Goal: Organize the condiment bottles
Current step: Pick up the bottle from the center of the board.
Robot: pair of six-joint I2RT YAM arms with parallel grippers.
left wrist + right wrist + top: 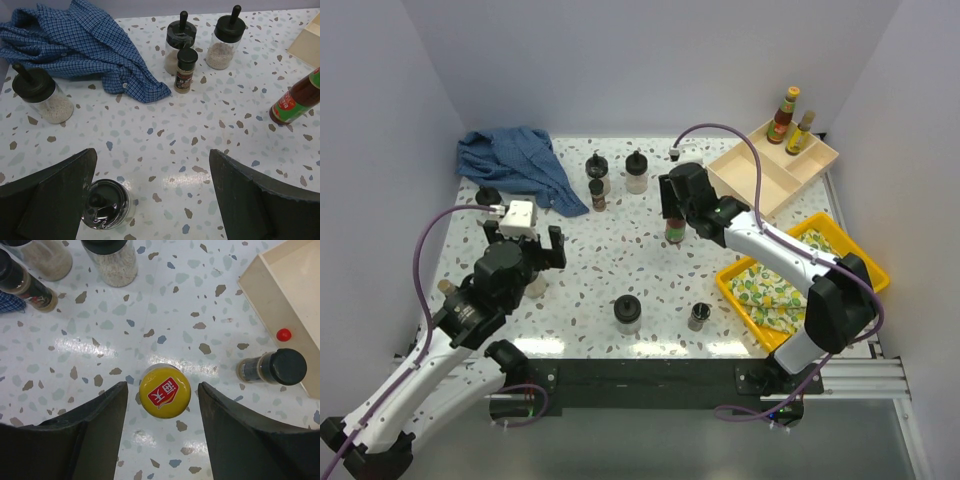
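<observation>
A slim sauce bottle [675, 233] with a yellow cap [165, 391] stands mid-table. My right gripper [162, 387] straddles its cap from above, open, with a narrow gap on each side. My left gripper [152, 165] hovers wide open over bare table at the left, holding nothing. A black-lidded jar [105, 204] stands just inside its left finger [55, 195]. Two jars [598, 170] [637, 172] and a small shaker [597, 193] stand at the back. Another jar [488, 197] is by the cloth. A jar [627, 313] and a shaker [699, 317] stand near the front.
A beige divided tray [750, 175] at the back right holds two sauce bottles [783, 115] [801, 132]. A dark shaker [272, 367] stands beside that tray. A yellow basket [865, 265] with a lemon-print cloth sits at the right. A blue checked cloth [515, 160] lies at the back left.
</observation>
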